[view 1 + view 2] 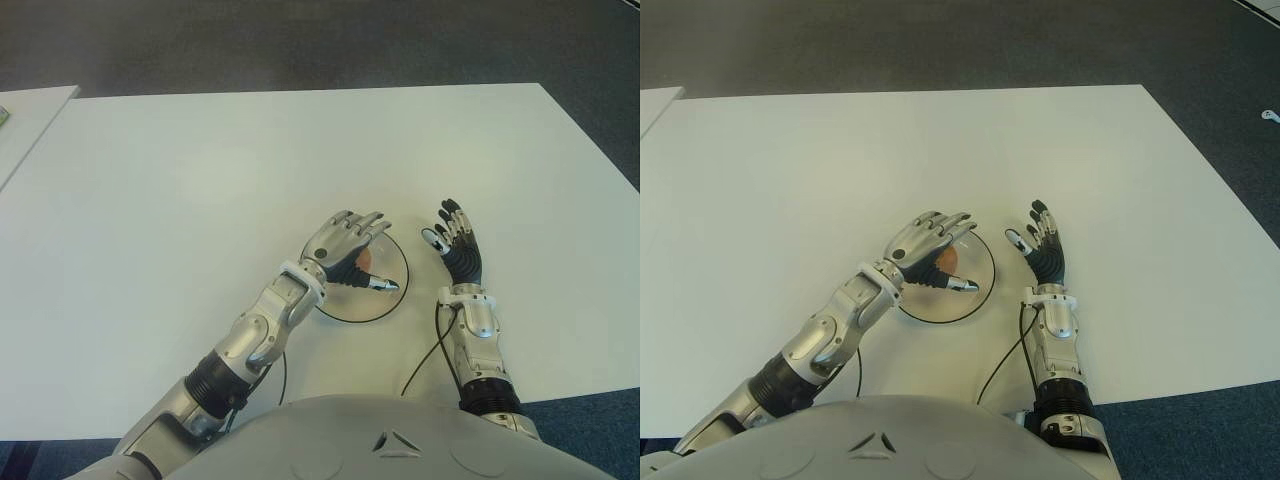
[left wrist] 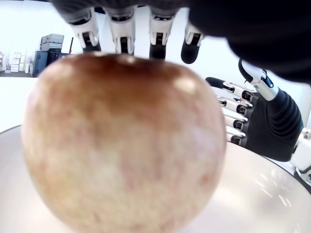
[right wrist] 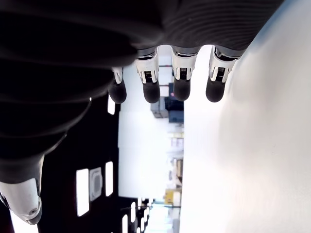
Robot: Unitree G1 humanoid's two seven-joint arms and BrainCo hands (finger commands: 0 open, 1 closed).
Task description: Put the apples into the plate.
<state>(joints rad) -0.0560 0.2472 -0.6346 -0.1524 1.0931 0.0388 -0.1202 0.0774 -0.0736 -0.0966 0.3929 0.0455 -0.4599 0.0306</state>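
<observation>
One apple (image 2: 121, 145) is sitting in the plate (image 1: 385, 300) on the white worktop (image 1: 200, 180). The left hand (image 1: 350, 250) is hovering over it, fingers loosely spread, gripping nothing. The right hand (image 1: 455, 240) is waiting just beside the plate, fingers extended, empty.

A wide white table (image 1: 200, 180) is seen filling most of the view, its top evenly lit. Beyond its far edge and past its right side, dark grey-blue carpet (image 1: 330, 45) is spread across the floor. The corner of a second white table (image 1: 25, 110) is set just beside it on the left, parted from it by a narrow gap.
</observation>
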